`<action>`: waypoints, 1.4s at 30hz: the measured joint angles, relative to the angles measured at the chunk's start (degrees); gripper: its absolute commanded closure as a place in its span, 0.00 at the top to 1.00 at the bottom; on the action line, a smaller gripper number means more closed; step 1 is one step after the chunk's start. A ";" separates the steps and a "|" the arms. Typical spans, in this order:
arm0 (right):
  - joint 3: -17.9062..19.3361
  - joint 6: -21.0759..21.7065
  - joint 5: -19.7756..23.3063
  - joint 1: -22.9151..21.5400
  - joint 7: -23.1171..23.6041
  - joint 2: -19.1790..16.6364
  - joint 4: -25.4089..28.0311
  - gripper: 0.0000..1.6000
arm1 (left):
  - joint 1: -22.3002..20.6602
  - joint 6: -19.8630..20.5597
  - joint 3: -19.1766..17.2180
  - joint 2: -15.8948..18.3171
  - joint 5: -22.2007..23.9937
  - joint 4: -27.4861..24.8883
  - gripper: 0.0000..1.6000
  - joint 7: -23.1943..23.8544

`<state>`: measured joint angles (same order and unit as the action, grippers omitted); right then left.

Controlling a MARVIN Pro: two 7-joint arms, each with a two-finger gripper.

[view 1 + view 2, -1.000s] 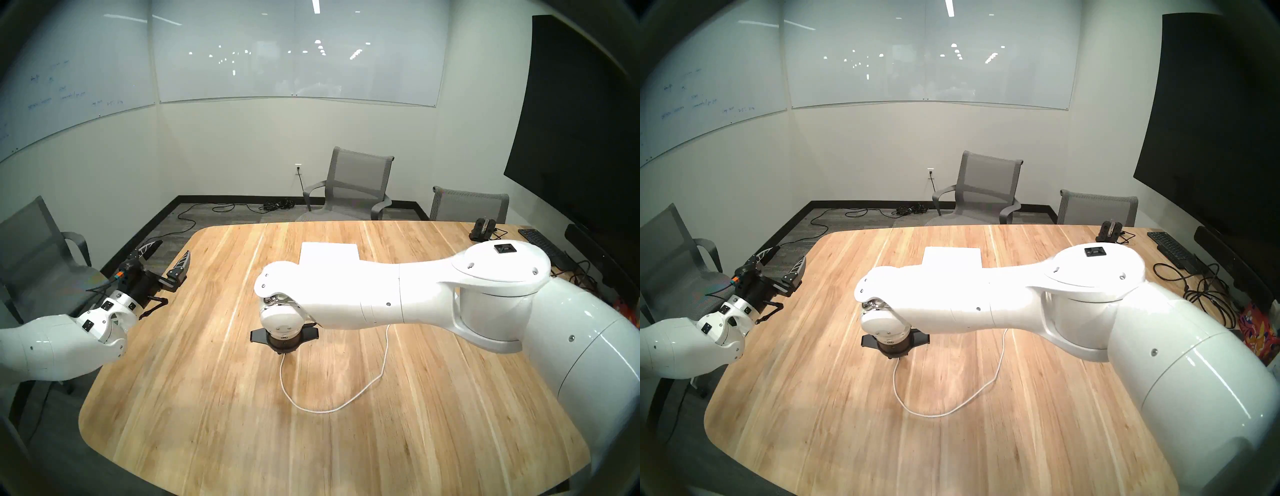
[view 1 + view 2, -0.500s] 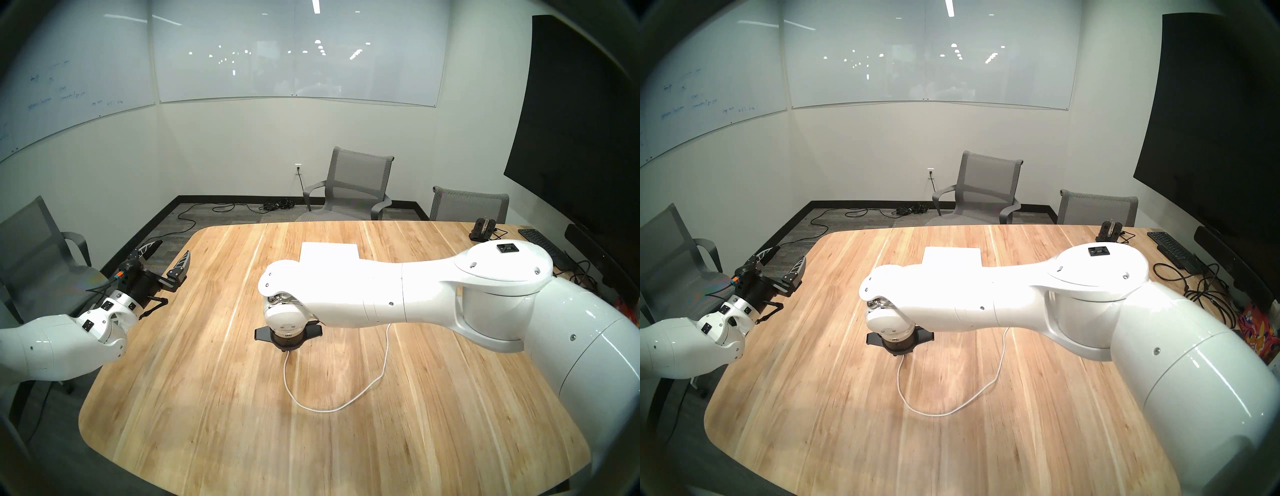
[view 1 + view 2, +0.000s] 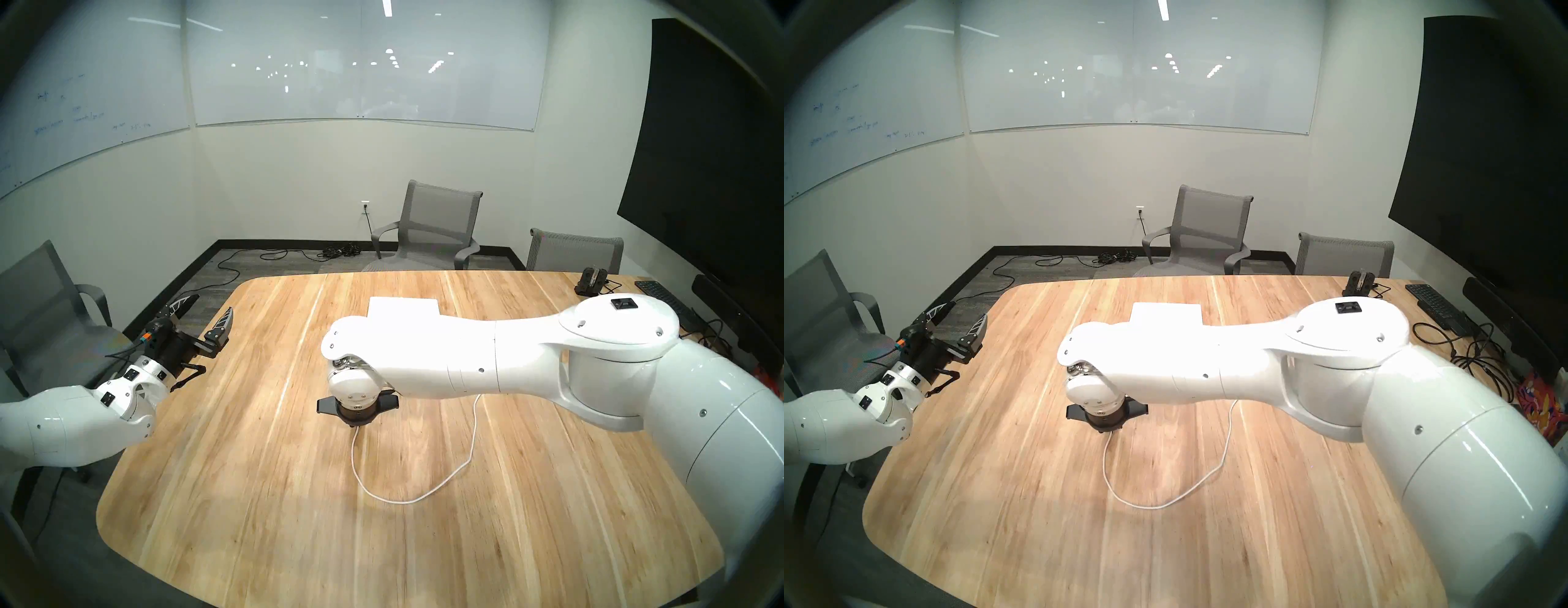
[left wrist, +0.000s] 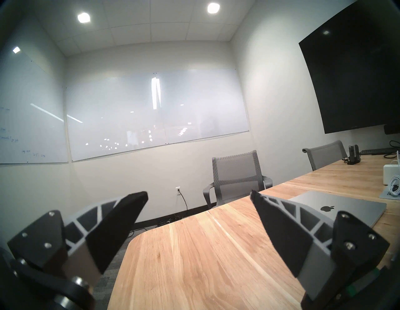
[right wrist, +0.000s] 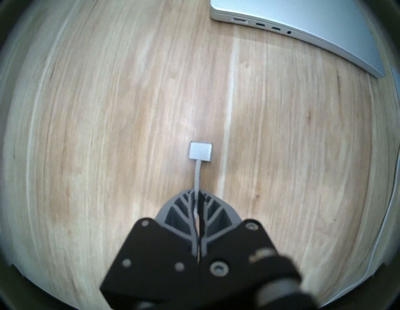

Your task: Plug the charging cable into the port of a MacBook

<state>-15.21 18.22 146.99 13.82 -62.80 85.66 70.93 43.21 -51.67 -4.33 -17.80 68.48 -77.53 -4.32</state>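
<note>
Right wrist view — charging cable (image 5: 197, 173) pinched in right end effector (image 5: 198, 196), connector just beyond.

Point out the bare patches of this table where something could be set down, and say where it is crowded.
The table is bare between the left hand and the MacBook, and along the near edge below the charging cable loop. It is crowded at the far right corner: keyboard, dark cables, a small black stand.
</note>
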 measured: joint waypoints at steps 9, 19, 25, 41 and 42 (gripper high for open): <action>0.02 0.65 -0.44 -0.07 0.05 0.07 -1.77 0.00 | 0.00 0.00 0.00 0.00 0.00 0.00 1.00 0.00; 0.05 1.73 -1.09 -0.07 0.39 0.53 -4.07 0.00 | 0.00 0.00 0.00 0.00 0.00 0.00 1.00 0.00; 0.06 2.35 -1.59 -0.05 1.28 0.88 -5.69 0.00 | 0.00 0.00 0.00 0.00 0.00 0.00 1.00 0.00; -0.07 2.76 -2.21 0.11 2.19 2.71 -9.18 0.00 | 0.00 0.00 0.00 0.00 0.00 0.00 1.00 0.00; -0.08 2.80 -2.22 0.11 2.19 2.83 -9.37 0.00 | 0.00 0.00 0.00 0.00 0.00 0.00 1.00 0.00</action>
<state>-15.29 21.02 144.77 13.93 -60.61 88.49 61.55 43.21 -51.67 -4.33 -17.80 68.48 -77.53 -4.32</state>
